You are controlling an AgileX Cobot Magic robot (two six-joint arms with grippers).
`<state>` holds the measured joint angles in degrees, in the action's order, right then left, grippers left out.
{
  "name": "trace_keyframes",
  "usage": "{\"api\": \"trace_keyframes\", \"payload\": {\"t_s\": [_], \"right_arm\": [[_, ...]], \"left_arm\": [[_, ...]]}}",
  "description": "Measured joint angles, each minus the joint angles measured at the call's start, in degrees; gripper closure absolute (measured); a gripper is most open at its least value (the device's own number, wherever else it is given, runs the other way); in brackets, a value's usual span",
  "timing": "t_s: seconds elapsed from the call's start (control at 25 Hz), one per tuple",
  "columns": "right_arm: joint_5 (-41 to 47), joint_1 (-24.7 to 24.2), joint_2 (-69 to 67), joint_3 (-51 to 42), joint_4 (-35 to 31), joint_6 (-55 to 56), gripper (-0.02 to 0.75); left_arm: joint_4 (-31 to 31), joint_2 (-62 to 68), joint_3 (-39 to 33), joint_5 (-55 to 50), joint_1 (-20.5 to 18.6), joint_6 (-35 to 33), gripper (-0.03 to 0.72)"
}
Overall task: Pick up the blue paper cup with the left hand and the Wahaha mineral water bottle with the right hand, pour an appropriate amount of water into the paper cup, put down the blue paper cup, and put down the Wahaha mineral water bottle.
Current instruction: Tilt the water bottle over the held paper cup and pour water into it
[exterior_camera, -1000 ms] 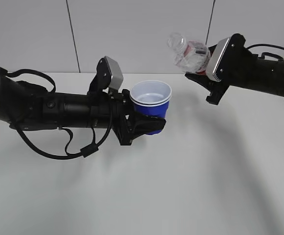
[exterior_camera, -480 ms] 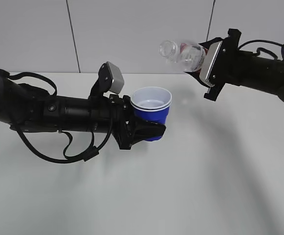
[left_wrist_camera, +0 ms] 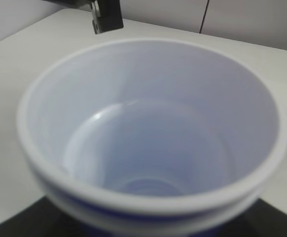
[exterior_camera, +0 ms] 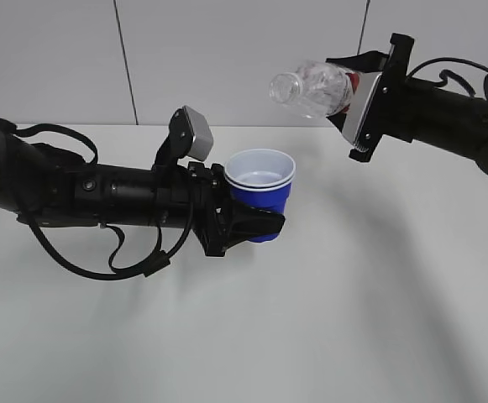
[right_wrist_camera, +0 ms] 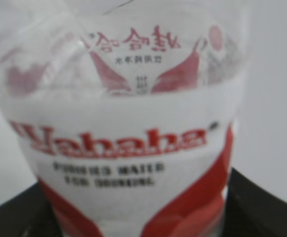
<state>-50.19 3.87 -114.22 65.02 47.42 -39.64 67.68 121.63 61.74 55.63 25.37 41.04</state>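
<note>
My left gripper [exterior_camera: 248, 220] is shut on the blue paper cup [exterior_camera: 260, 188] and holds it upright above the table. The cup fills the left wrist view [left_wrist_camera: 153, 148], white inside. My right gripper [exterior_camera: 351, 88] is shut on the Wahaha mineral water bottle [exterior_camera: 315, 87], which lies tipped almost level, its capless mouth pointing left, up and to the right of the cup and apart from it. The red-and-white label [right_wrist_camera: 128, 148] fills the right wrist view. No stream of water shows between the mouth and the cup.
The white table [exterior_camera: 327, 319] spreads under both arms. A pale panelled wall [exterior_camera: 227, 59] stands behind. Black cables [exterior_camera: 101, 252] loop under the left arm.
The right gripper has risen and rolled the bottle from neck-up to almost level, its mouth moving left. The left gripper has shifted the cup slightly.
</note>
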Motion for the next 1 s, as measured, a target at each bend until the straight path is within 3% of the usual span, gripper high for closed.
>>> {"api": "trace_keyframes", "payload": {"t_s": [1.0], "right_arm": [[-6.54, 0.00, -0.12, 0.21, -0.35, -16.45, 0.265]], "left_arm": [[-0.60, 0.00, 0.00, 1.10, 0.00, 0.10, 0.246]]}}
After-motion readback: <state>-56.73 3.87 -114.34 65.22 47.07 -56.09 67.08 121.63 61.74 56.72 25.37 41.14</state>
